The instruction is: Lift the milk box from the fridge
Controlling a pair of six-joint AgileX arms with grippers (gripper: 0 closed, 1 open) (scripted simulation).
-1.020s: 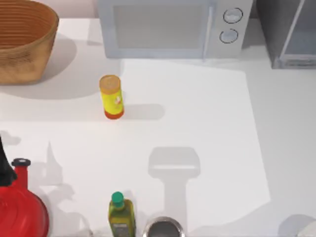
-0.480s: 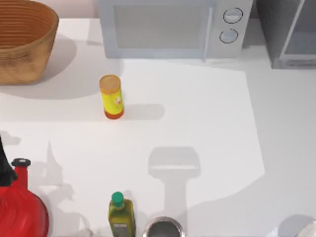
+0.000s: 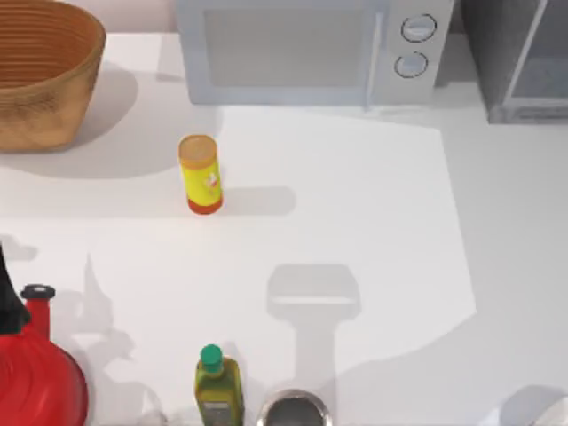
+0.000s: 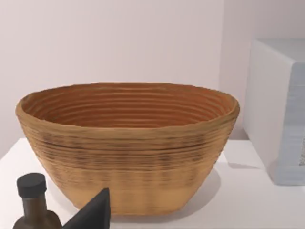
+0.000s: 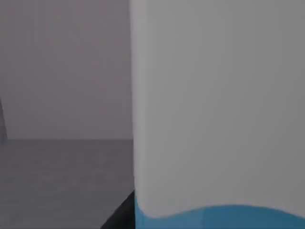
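Note:
The milk box (image 5: 214, 109) stands very close in the right wrist view, with a white upper face and a light-blue band low down. Dark grey inner walls of the fridge (image 5: 62, 95) lie behind it. A dark part of my right gripper (image 5: 120, 215) shows right at the carton's lower edge. From above, the fridge (image 3: 519, 62) is the dark grey cabinet with a pale door panel at the back right corner. My left gripper (image 4: 93, 212) is parked at the left side, facing the wicker basket (image 4: 128, 143).
A white microwave (image 3: 311, 49) stands at the back middle, with the wicker basket (image 3: 40, 71) at the back left. A yellow canister (image 3: 201, 173) stands mid-table. At the front are a red kettle (image 3: 35, 377), a green-capped olive bottle (image 3: 216, 386) and a metal cup (image 3: 293, 410).
The shadow at the table's right front shifted between one second and half a second ago, then stayed. Nothing on the table has moved.

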